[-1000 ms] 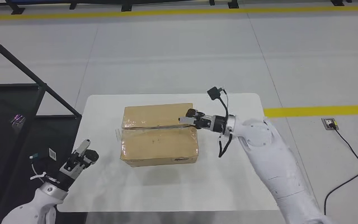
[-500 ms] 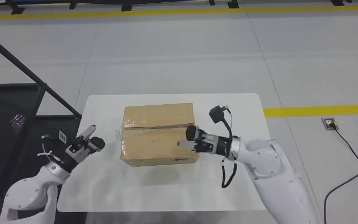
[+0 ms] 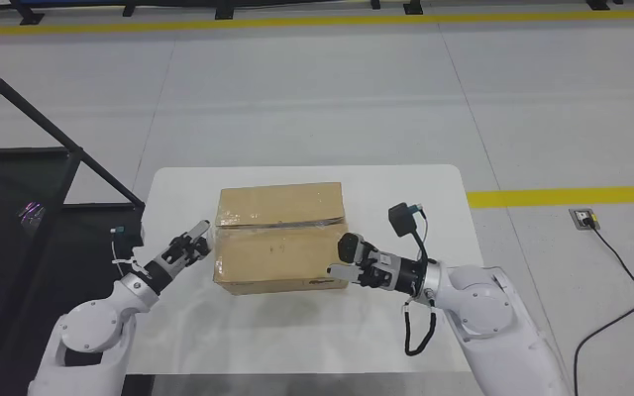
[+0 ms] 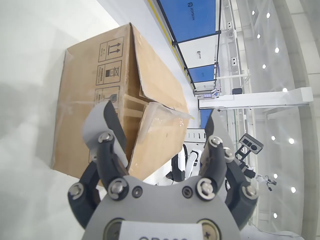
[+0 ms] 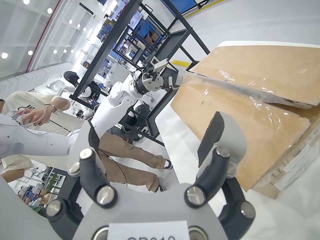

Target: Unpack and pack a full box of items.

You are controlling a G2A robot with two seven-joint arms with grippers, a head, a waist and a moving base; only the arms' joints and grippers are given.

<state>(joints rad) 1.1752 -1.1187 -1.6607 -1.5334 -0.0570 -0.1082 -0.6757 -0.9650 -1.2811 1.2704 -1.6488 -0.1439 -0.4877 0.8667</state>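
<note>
A brown cardboard box sits mid-table, its top flaps down with torn clear tape along the seam. My left gripper is at the box's left end, open. In the left wrist view, the left gripper straddles the raised corner of the near flap of the box. My right gripper is open at the front right corner. In the right wrist view, the right gripper has one finger over the box, with the other arm's gripper at the far end.
The white table has bare room right of and in front of the box. A black metal rack stands just off the table's left edge.
My right gripper came down from the seam at the box's right edge to the front right corner. My left arm swung in from the table's front left to the box's left end.
</note>
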